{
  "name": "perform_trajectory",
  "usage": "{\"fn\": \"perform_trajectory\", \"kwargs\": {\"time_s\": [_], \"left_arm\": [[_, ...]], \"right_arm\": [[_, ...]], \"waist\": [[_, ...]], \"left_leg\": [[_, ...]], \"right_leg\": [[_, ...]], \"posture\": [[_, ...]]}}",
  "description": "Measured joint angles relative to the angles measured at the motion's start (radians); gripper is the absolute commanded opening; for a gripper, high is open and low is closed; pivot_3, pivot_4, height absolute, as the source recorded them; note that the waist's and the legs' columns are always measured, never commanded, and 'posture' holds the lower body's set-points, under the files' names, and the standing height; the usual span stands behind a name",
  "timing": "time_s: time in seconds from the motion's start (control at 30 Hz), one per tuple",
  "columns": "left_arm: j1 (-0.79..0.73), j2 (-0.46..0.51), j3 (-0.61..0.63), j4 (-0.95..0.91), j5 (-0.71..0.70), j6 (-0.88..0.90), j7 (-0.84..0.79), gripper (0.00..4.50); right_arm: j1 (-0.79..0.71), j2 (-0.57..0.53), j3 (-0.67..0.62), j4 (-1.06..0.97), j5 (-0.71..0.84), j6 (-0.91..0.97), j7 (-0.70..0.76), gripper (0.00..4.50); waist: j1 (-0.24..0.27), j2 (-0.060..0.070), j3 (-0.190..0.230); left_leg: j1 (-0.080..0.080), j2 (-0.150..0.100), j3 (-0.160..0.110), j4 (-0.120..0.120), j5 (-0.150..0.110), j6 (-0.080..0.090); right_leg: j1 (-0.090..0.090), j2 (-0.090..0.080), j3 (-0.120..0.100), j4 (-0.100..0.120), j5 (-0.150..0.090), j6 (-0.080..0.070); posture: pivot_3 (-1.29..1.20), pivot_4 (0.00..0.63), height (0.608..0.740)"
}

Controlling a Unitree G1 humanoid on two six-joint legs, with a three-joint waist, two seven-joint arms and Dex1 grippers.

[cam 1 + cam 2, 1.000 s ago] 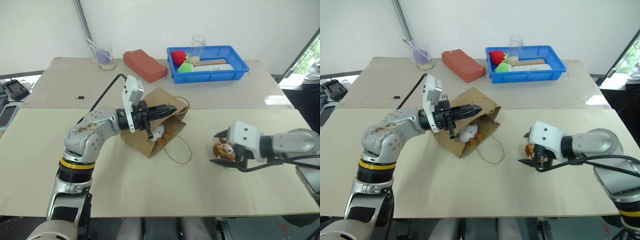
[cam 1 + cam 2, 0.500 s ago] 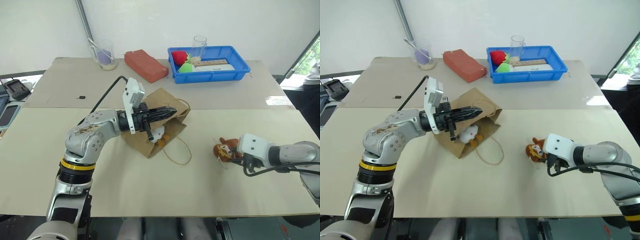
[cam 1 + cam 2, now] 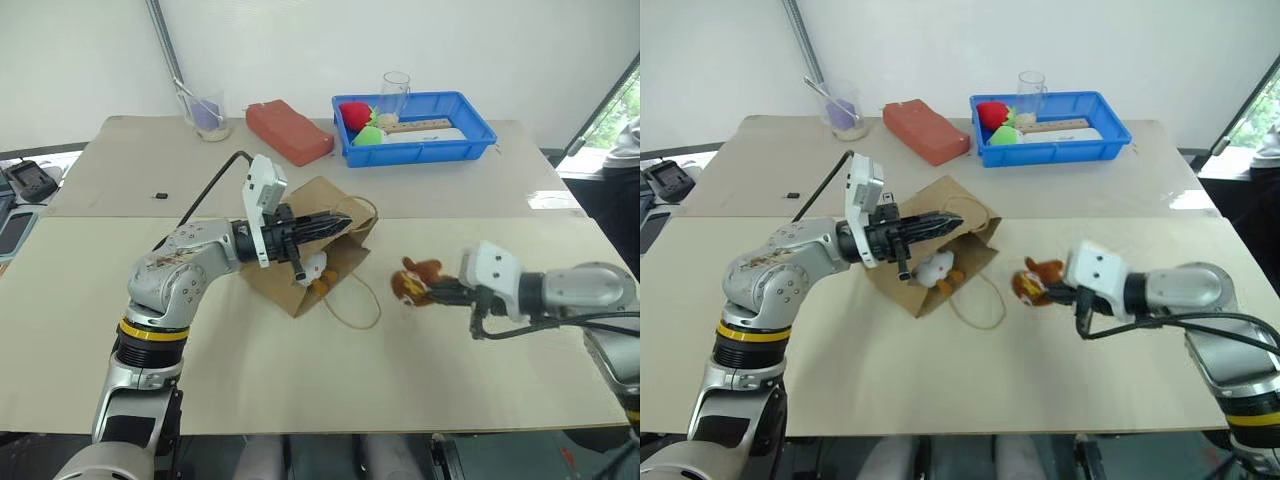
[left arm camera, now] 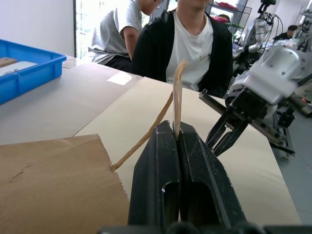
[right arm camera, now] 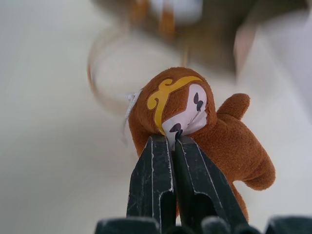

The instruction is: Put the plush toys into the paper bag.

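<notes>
The paper bag [image 3: 300, 262] lies on its side on the table, mouth toward my right arm. My left gripper [image 3: 338, 222] holds it up, shut on one twine handle [image 4: 176, 92]. The white plush toy [image 3: 314, 268] with orange feet sits in the bag's mouth. To the right of the bag hangs the brown plush toy [image 3: 410, 282], lifted off the table. My right gripper [image 5: 173, 141] is shut on its pale face. The bag's other handle loop [image 3: 357, 300] lies flat on the table between bag and toy.
At the back stand a blue tray [image 3: 478, 140] holding red and green soft items, a glass [image 3: 397, 92], a reddish-brown block [image 3: 290, 130] and a plastic cup [image 3: 208, 110]. A small black item [image 3: 160, 194] lies at left. People [image 4: 195, 48] sit past the table's right end.
My right gripper shut on the brown plush toy, lifted it off the table and carried it left toward the bag. The left gripper and bag stayed put.
</notes>
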Motion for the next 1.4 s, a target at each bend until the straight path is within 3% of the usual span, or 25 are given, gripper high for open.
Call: {"fn": "perform_trajectory", "kwargs": {"time_s": [0.33,0.73,0.93,1.17,1.4], "left_arm": [[-0.023,0.003,0.003,0.000,-0.012,0.002,0.000,0.00],[-0.026,0.005,0.003,-0.010,-0.015,0.010,-0.004,0.00],[-0.028,-0.009,0.020,-0.014,-0.029,0.021,0.019,0.00],[-0.033,-0.015,0.026,-0.012,-0.038,0.021,0.040,0.00],[-0.034,-0.016,0.026,-0.006,-0.038,0.020,0.051,0.00]], "right_arm": [[-0.199,0.279,0.171,0.091,0.010,0.087,-0.099,0.04],[-0.328,0.562,0.214,0.319,-0.083,0.089,-0.352,0.04],[-0.342,0.654,0.208,0.387,-0.122,0.089,-0.486,2.07],[-0.341,0.665,0.197,0.365,-0.134,0.111,-0.516,4.47],[-0.294,0.550,0.154,0.168,-0.040,0.210,-0.426,4.47]], "waist": [[0.008,0.000,0.000],[0.005,0.000,0.000],[0.003,0.000,0.000],[0.002,0.000,0.000],[0.004,0.000,0.000]], "left_leg": [[-0.001,0.000,0.000,0.000,0.000,0.000],[-0.001,0.000,0.000,0.000,0.000,0.000],[-0.002,0.000,-0.001,0.000,0.000,0.000],[-0.002,0.000,-0.001,-0.001,0.000,0.000],[-0.002,0.000,-0.001,-0.001,0.000,0.000]], "right_leg": [[-0.001,-0.001,0.000,0.000,0.000,0.000],[-0.002,-0.001,-0.001,0.001,0.000,-0.001],[-0.003,-0.001,-0.001,0.001,0.001,-0.001],[-0.003,-0.001,-0.001,0.001,0.001,-0.001],[-0.002,-0.001,-0.001,0.001,0.001,-0.001]], "posture": [[0.00,0.150,0.740],[0.00,0.150,0.740],[0.00,0.150,0.740],[0.00,0.150,0.740],[0.00,0.150,0.740]]}}
